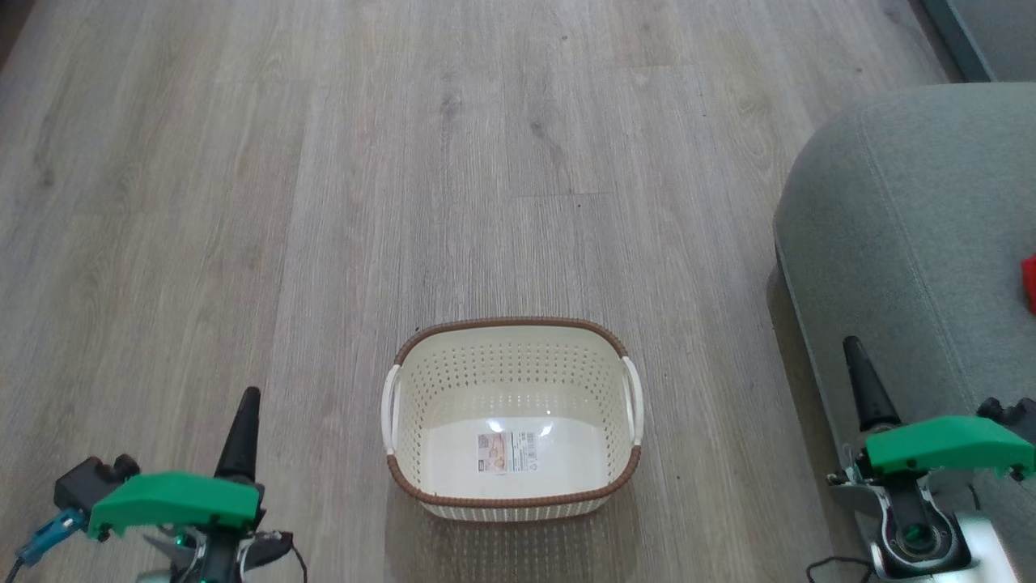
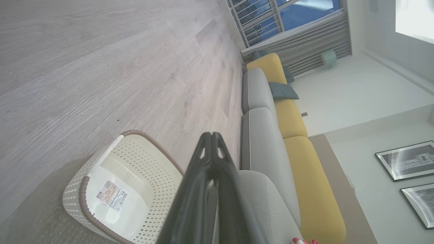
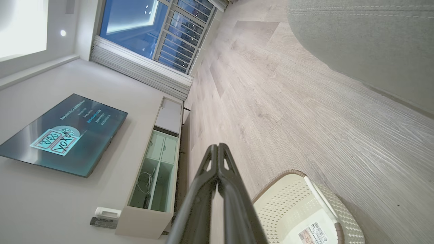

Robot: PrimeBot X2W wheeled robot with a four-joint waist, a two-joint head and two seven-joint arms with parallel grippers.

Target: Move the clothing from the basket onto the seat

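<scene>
I'm keeping L gripper (image 2: 212,135) closed, fingertips touching, gripping nothing, hanging low left of basket (image 1: 510,364). R gripper (image 3: 217,146) is closed the same way, hovering by seat (image 1: 906,210) edge. Basket's sitting on wood floor (image 1: 405,162), base label (image 1: 507,452) showing. Red clothing (image 1: 1029,279) is lying on seat at far R edge of head view.

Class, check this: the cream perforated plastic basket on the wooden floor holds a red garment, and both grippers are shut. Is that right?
No. The oval cream perforated plastic basket is empty; the head view shows its base and label sticker. Some bright red fabric lies on the grey-green upholstered seat. The basket stands on the wooden floor, and the left gripper and right gripper are shut.
</scene>
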